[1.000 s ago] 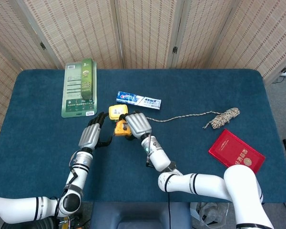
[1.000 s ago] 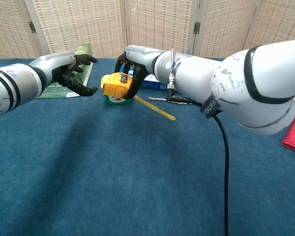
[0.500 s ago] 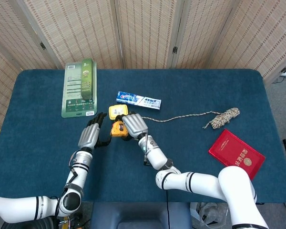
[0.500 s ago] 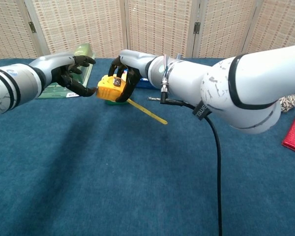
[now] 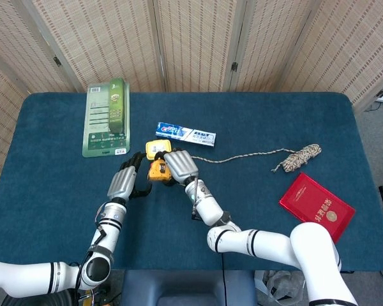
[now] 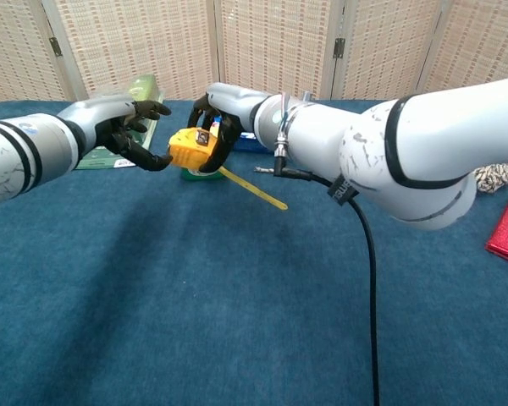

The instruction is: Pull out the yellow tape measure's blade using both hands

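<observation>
From the head view, the yellow plastic tape measure case (image 5: 157,171) sits a little left of the middle of the dark blue cloth-covered table (image 5: 274,115). The right hand (image 5: 180,167) covers it from about 3 o'clock, its silver back turned up and its fingers curled over the case, which reads as a carrying grip meant to steady the body while the blade is drawn. The left hand (image 5: 126,178) lies at the case's 8 o'clock with its dark fingers reaching toward it; whether they touch cannot be told from here. At the case's 12 o'clock, just beyond it, lies a small yellow-topped box (image 5: 156,150), with a blue and white toothpaste carton (image 5: 186,134) at 1 o'clock. A green blister pack (image 5: 106,116) lies at 11 o'clock, a coil of pale twine (image 5: 298,157) trails off toward 3 o'clock, and a red booklet (image 5: 316,205) lies well apart at 4 o'clock.

From the chest view, the case is lifted off the cloth and gripped by the right hand's black fingers (image 6: 229,135), wrapped over its top and far side. A short length of yellow blade (image 6: 252,188) hangs out toward 4 o'clock, slanting down to the table, so the pull seems only begun. The left hand is spread, thumb and fingers apart; one fingertip (image 6: 160,161) looks to touch the case's near-left corner at 9 o'clock, holding nothing. It appears placed to take over the case, freeing the other hand for the blade.
</observation>
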